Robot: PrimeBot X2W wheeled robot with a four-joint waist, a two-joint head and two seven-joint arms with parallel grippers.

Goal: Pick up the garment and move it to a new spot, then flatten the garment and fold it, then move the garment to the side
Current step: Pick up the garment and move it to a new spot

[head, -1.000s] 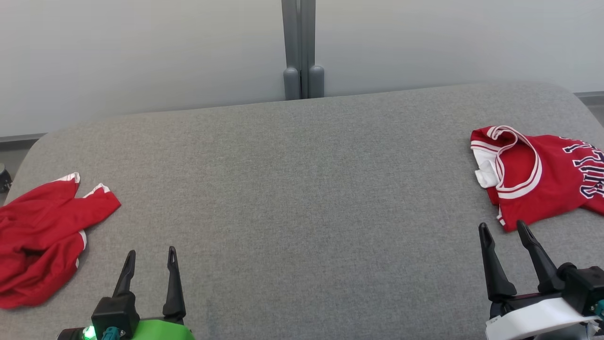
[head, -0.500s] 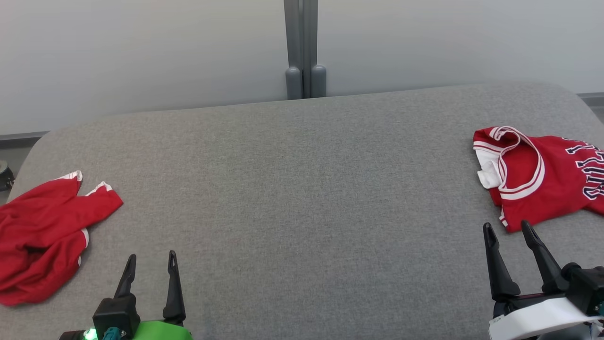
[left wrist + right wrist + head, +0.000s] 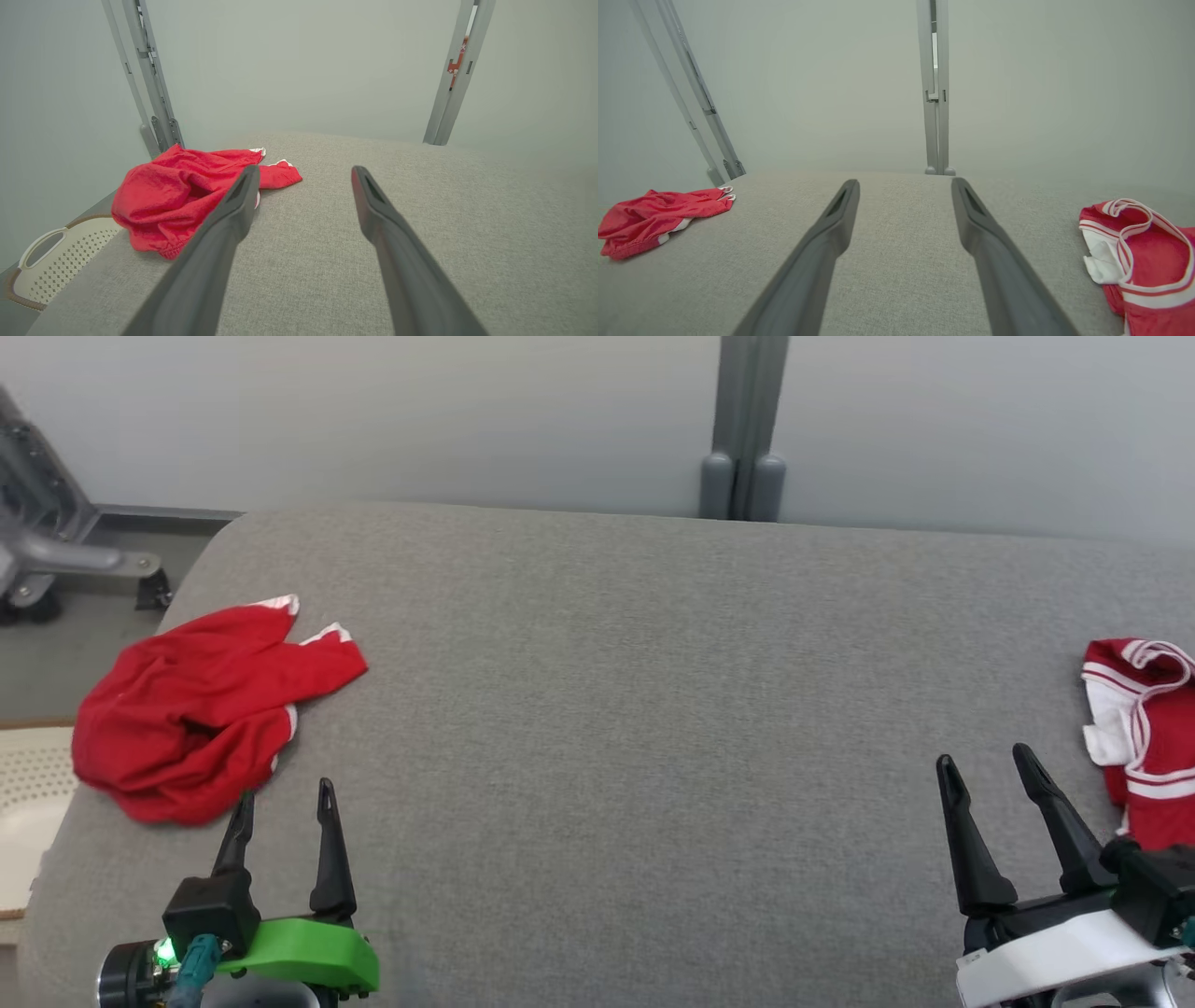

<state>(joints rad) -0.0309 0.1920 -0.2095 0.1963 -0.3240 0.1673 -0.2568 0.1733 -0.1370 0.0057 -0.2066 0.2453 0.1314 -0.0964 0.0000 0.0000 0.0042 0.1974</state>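
A crumpled red garment (image 3: 205,709) with white trim lies near the left end of the grey padded table (image 3: 607,709); it also shows in the left wrist view (image 3: 177,196) and the right wrist view (image 3: 654,219). My left gripper (image 3: 285,793) is open and empty, its fingertips just short of the garment's near edge, slightly to its right (image 3: 304,171). My right gripper (image 3: 985,758) is open and empty over bare table (image 3: 904,183). A folded red jersey (image 3: 1153,728) with white-striped collar lies to the right of it (image 3: 1153,261).
A white perforated basket (image 3: 28,803) stands off the table's left edge, below the garment (image 3: 51,261). A grey double post (image 3: 744,429) rises behind the table against a pale wall. A grey metal frame (image 3: 37,541) stands at the far left.
The head camera has turned to the left, so the whole picture has shifted right and the basket and frame have come in. Both grippers remain open and empty.
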